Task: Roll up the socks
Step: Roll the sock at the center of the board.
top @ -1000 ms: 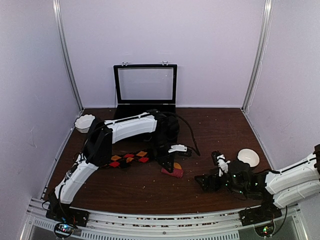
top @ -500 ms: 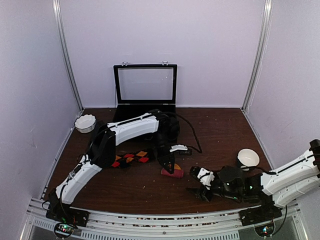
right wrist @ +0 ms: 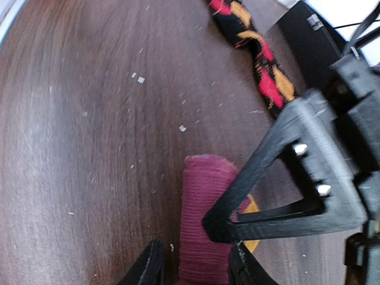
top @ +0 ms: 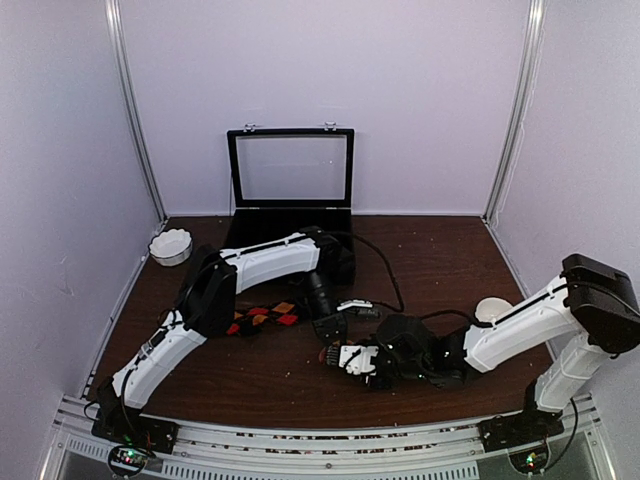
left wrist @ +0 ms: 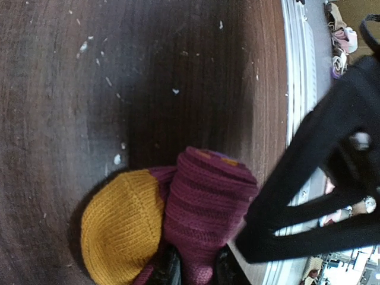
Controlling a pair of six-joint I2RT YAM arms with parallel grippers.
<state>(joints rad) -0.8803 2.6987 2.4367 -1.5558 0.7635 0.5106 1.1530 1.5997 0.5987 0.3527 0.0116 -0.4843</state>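
Note:
The magenta-pink striped sock point(left wrist: 205, 208) lies rolled up on the brown table, its orange toe point(left wrist: 122, 222) sticking out beside the roll. My left gripper point(left wrist: 198, 270) is shut on the near end of the roll. My right gripper point(right wrist: 196, 267) straddles the same roll point(right wrist: 205, 237) from the other side; its jaws are open, with a gap showing at the left finger point(right wrist: 148, 267). The two grippers meet at the table's middle point(top: 340, 345), hiding most of the roll from above. The black argyle sock point(top: 262, 317) lies flat to the left, also seen in the right wrist view point(right wrist: 261, 65).
An open black case with a clear lid point(top: 290, 170) stands at the back. One white bowl point(top: 170, 245) sits at the far left, another point(top: 490, 310) at the right behind my right arm. Crumbs dot the table. A metal rail point(left wrist: 294, 89) runs along the near edge.
My right arm has swung from the right side over to the pink sock, and its jaws have narrowed around the roll. My left gripper has kept its hold, shifting slightly toward the front.

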